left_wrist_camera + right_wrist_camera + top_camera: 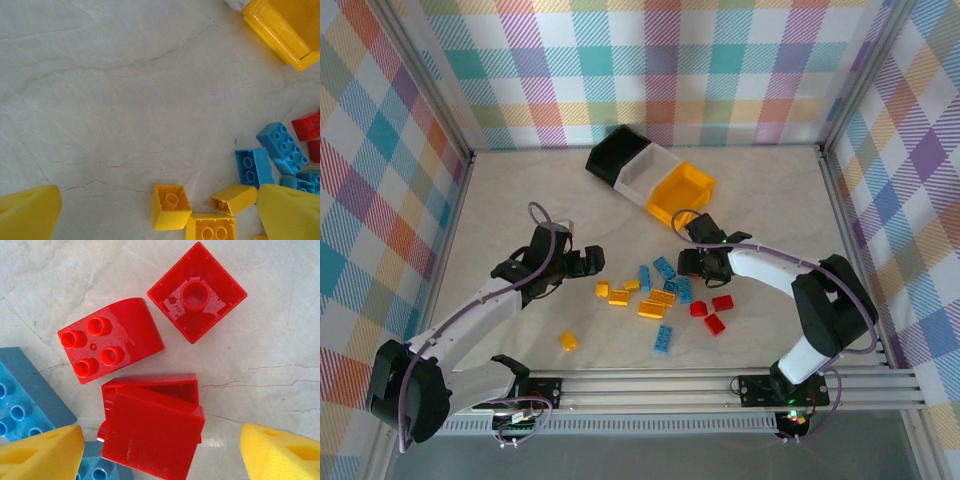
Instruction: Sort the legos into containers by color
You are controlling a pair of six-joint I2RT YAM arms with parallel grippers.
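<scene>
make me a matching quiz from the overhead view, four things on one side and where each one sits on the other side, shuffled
Things
1. black bin
2. yellow-orange bin
3. lone yellow brick
4. red bricks

Places
A. right side of the brick pile
B. left end of the bin row
C. alone, apart from the brick pile, toward the near edge
D. right end of the bin row

Pairs: 1-B, 2-D, 3-C, 4-A

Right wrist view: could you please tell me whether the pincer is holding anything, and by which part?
Nothing is held. A red brick sits between the open fingers of the right pincer, but a clear gap separates it from one finger.
</scene>
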